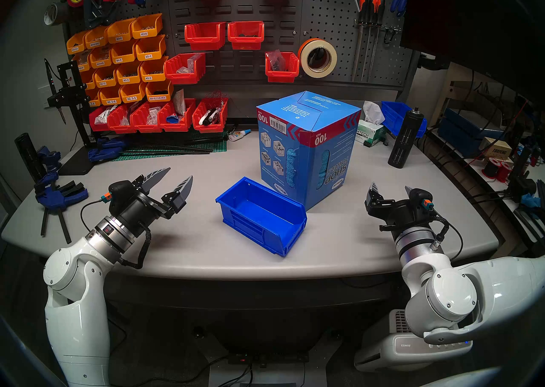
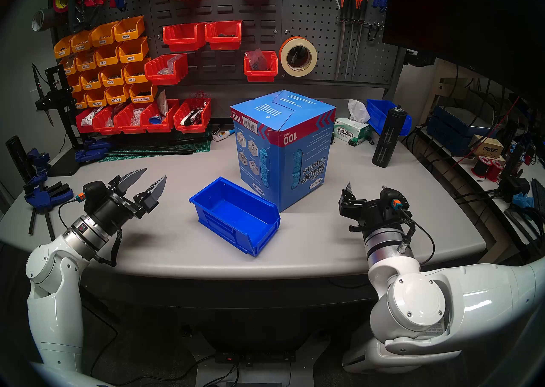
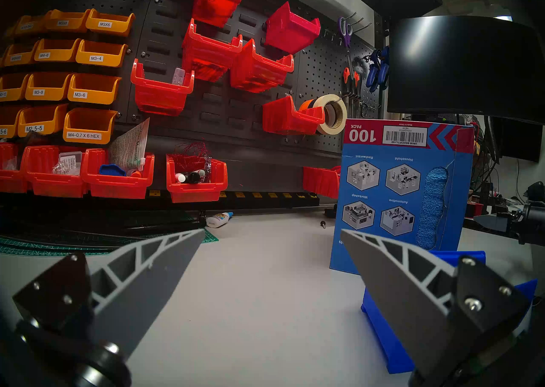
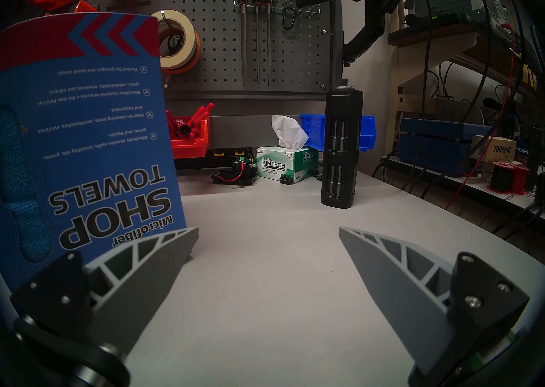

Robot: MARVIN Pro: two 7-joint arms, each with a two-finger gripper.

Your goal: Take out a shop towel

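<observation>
- Towel sits inside the upside-down carton, showing through its corner slot only; most is hidden.
- Left claw spread, empty, well left of the carton.
- Right claw spread, empty, right of the carton.

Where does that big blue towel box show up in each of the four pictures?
Head left: shop towel carton centre, behind blue bin.
Head right: carton centre.
Left wrist: carton right of middle.
Right wrist: carton far left.
Shared landmark: tape roll on pegboard.
</observation>
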